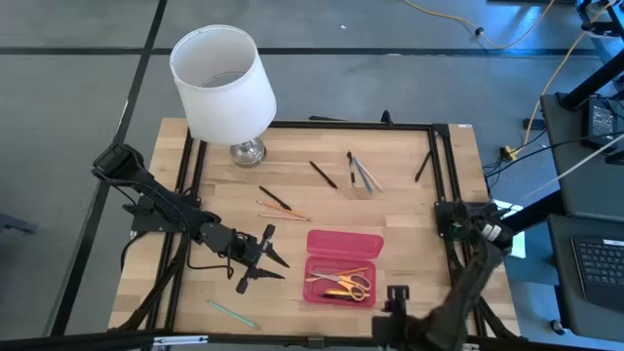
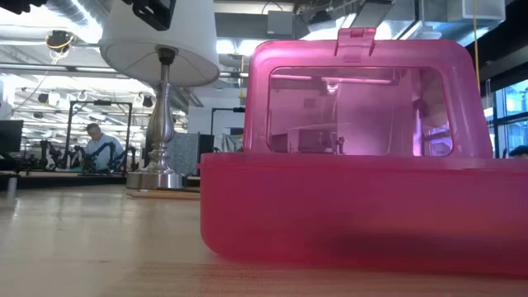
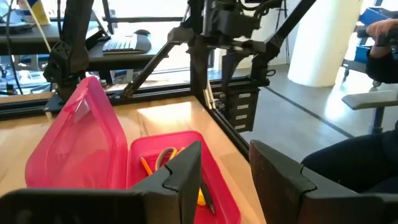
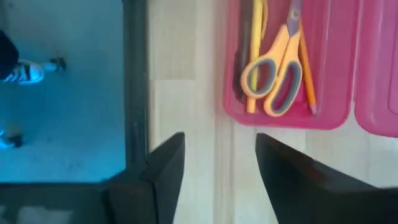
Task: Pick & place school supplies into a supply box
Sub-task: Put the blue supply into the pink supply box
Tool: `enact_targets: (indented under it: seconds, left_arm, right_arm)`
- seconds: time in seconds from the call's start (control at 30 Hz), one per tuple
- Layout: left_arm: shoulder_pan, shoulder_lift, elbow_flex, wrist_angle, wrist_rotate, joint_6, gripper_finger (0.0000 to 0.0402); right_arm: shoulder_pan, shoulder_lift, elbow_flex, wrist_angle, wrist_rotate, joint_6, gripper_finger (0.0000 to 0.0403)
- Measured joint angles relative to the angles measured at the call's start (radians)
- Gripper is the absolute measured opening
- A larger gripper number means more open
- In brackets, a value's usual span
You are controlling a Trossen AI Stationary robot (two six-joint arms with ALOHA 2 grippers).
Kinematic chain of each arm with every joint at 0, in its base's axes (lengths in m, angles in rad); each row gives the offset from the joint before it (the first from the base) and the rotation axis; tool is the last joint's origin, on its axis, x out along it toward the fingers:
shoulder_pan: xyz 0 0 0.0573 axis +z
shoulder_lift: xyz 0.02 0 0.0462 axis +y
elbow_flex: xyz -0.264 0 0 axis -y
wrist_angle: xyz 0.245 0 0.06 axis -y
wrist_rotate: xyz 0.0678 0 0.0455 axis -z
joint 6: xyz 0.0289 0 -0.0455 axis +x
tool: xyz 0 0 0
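The red-pink supply box (image 1: 343,265) lies open near the table's front. Its lid (image 1: 346,242) is on the far side, and its tray (image 4: 283,118) holds yellow-handled scissors (image 4: 273,74) and an orange pencil (image 4: 306,74). My left gripper (image 1: 278,263) is open and empty just left of the box, pointing at it (image 3: 227,168). My right gripper (image 1: 395,297) is open and empty over the front edge, just right of the tray (image 4: 217,162). A teal pencil (image 1: 232,313), a black pen (image 1: 276,198), orange and wood pencils (image 1: 285,211), another black pen (image 1: 323,174), grey pens (image 1: 364,175) and one more black pen (image 1: 422,168) lie flat on the table.
A white-shaded lamp (image 1: 224,83) on a metal base (image 1: 248,151) stands at the far left of the table. A black frame (image 1: 444,175) runs along the table's sides. In the low view the box (image 2: 363,165) fills the foreground, and a person (image 2: 99,144) sits far behind.
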Motion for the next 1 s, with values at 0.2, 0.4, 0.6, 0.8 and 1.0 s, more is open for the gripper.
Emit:
enact_targets:
  seconds: [0.2,0.4,0.6,0.8,1.0]
  left_arm:
    - [0.0,0.0,0.0,0.0,-0.002,0.0,0.0128]
    - [0.0,0.0,0.0,0.0,-0.005,0.0,0.0128]
    - [0.0,0.0,0.0,0.0,-0.012,0.0,0.0152]
    - [0.0,0.0,0.0,0.0,-0.083,0.0,0.0195]
    - [-0.001,0.0,0.0,-0.002,-0.081,-0.006,0.0211]
  right_arm:
    - [0.096,-0.007,-0.002,0.025,0.166,0.049,0.0198]
    - [0.13,-0.028,-0.002,0.087,0.232,0.026,0.0198]
    - [0.107,-0.028,-0.098,0.334,0.169,-0.135,0.0198]
    - [0.088,-0.045,-0.186,0.55,0.115,-0.25,0.0198]
    - [0.068,-0.14,-0.385,0.916,0.007,-0.444,0.0198]
